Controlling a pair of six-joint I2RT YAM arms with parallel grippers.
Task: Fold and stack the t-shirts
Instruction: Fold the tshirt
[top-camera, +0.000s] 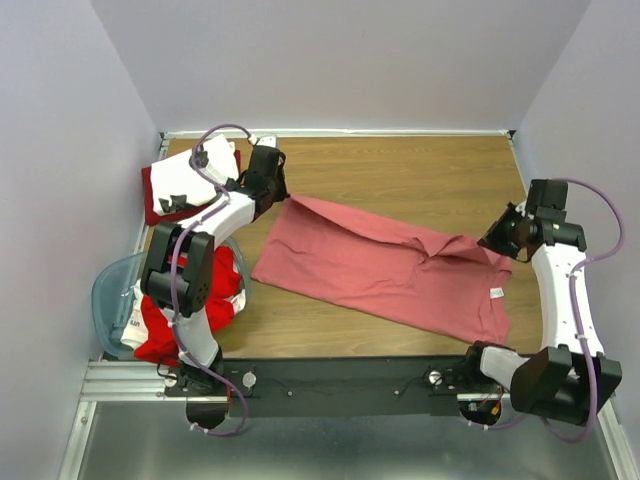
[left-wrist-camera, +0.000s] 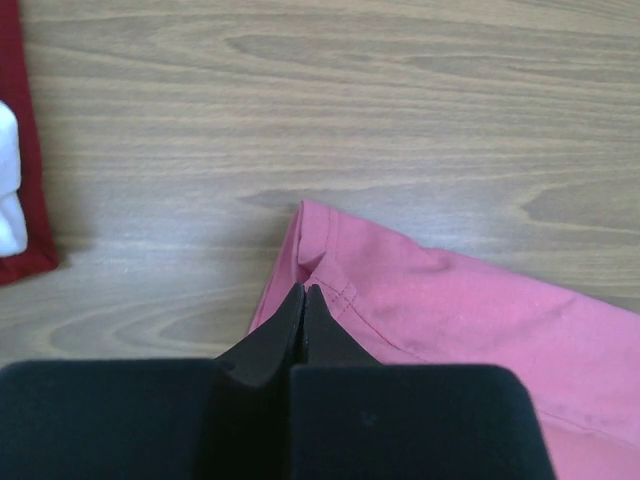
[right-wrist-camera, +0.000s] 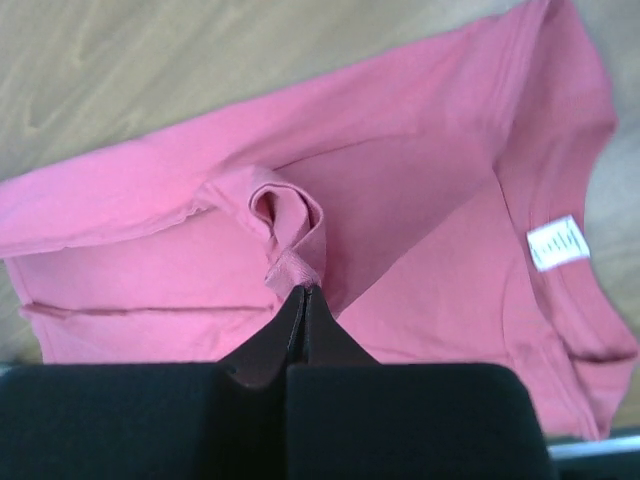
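Across the table (top-camera: 400, 165), mid-way, lies the pink shirt (top-camera: 380, 270), slanting far-left to near-right. One long side is folded over, w/ a loose ridge near the collar end.

L gripper (left-wrist-camera: 305, 292) is closed tight at the far-left hem corner; cloth puckers at the tips, so it looks pinched. R gripper (right-wrist-camera: 303, 292) is closed on a bunched ribbed edge, prob. a sleeve cuff, raised a bit off the body.

Handling, my read: light, thin knit, floppy, no stiffness. It'll sag btw holds and drag or wrinkle on wood; not slippery, not fragile. Best holds are stitched hems, cuffs, corners, w/ both ends taken together and kept taut.

Looks: salmon-pink, matte, stitched hem, small white label (right-wrist-camera: 555, 245) by the neck.

Far-left: white shirt (top-camera: 185, 175) stacked on dark red shirt (top-camera: 152, 205). Near-left: tub (top-camera: 105, 295) w/ red shirt (top-camera: 228, 295) spilling out.
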